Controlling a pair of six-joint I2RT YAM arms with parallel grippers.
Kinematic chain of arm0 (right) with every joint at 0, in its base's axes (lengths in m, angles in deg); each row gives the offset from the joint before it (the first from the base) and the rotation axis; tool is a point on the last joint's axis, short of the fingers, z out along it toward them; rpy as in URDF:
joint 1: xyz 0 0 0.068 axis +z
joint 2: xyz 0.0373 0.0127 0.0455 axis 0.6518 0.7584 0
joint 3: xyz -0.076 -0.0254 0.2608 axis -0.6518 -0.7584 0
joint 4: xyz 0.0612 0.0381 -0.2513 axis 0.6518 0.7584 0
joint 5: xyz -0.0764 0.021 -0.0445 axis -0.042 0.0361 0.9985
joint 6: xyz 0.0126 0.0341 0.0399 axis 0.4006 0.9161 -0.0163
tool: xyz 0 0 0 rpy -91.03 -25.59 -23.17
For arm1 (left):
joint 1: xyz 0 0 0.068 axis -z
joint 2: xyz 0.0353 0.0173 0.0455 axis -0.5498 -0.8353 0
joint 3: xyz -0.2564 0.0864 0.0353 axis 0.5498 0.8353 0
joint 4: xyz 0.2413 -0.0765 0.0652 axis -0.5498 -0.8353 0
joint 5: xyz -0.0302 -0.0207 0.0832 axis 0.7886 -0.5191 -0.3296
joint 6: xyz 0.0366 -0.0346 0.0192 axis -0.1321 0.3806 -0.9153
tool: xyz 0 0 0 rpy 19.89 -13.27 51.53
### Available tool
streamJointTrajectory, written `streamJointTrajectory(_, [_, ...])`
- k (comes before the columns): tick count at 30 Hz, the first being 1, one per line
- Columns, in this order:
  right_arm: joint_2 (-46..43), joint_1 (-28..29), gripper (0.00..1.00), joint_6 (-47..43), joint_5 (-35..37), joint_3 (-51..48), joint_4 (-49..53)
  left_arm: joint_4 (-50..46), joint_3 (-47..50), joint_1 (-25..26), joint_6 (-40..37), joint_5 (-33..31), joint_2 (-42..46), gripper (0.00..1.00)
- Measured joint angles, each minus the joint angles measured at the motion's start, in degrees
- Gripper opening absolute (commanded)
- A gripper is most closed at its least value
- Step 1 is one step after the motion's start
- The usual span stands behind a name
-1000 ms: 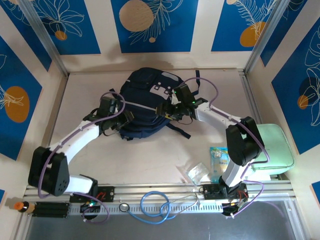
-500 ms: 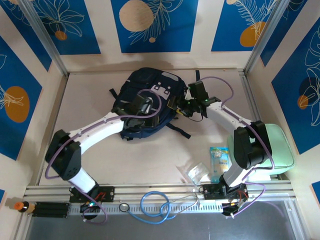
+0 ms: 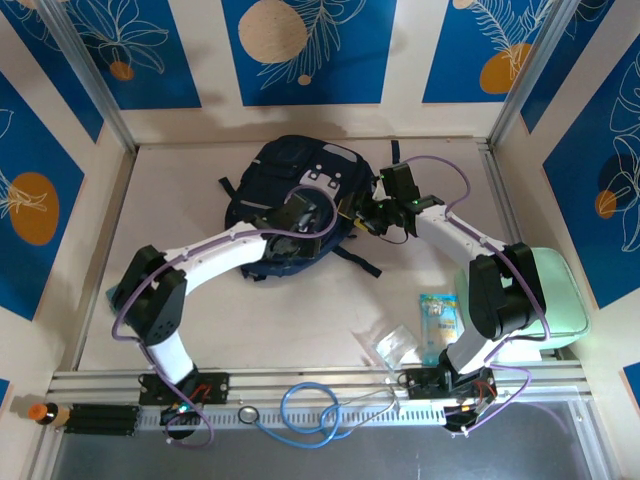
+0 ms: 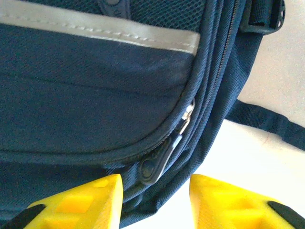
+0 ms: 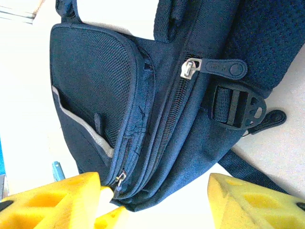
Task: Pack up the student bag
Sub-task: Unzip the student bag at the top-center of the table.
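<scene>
While bag (image 3: 285, 165) lies on surface (image 3: 300, 310), left hand (image 4: 155, 183) spread astride zip pull (image 4: 159, 162), right hand (image 5: 153, 186) spread beside bag edge.

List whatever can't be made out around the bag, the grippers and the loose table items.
- Student bag contents: hidden in every view by its own fabric; the zips seen look shut.
- Left gripper: its jaws are cut off by the bottom edge of the left wrist view, and its own wrist covers them in the top view.
- Blue packet: print too small to read in the top view.
- Mint case: partly behind the right arm in the top view.
</scene>
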Motion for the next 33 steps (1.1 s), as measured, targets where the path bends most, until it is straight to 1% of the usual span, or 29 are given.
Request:
streamJointTrajectory(3, [0.00, 0.00, 0.60, 0.37, -0.17, -0.09, -0.39, 0.26, -0.90, 0.26, -0.07, -0.46, -0.70, 0.35])
streamJointTrajectory(7, [-0.02, 0.00, 0.60, 0.59, -0.15, -1.07, -0.83, 0.46, -2.08, 0.48, -0.22, -1.09, -2.08, 0.28])
streamJointTrajectory(14, [-0.04, -0.04, 0.60, 0.81, -0.13, -1.86, -0.83, 0.11, -2.19, 1.55, 0.00, -4.79, -3.50, 0.25])
streamJointTrajectory(20, [-0.04, -0.11, 0.60, 0.83, -0.13, -1.86, -0.81, -1.29, -3.56, 2.86, -0.48, -8.87, -4.55, 0.19])
streamJointTrajectory(24, [-0.04, -0.15, 0.60, 0.81, -0.13, -1.86, -0.81, -2.21, -5.11, 3.65, -0.74, -11.23, -5.73, 0.10])
streamJointTrajectory(27, [-0.04, -0.15, 0.59, 0.81, -0.13, -1.86, -0.81, -2.16, -5.73, 3.89, -1.14, -11.96, -6.14, 0.05])
streamJointTrajectory(29, [-0.04, -0.15, 0.59, 0.81, -0.13, -1.86, -0.81, -2.19, -5.75, 4.02, -1.57, -12.39, -6.14, 0.00])
streamJointTrajectory(33, [-0.04, -0.26, 0.59, 0.81, -0.22, -1.86, -0.81, -2.19, -5.75, 4.02, -1.66, -12.39, -6.12, 0.00])
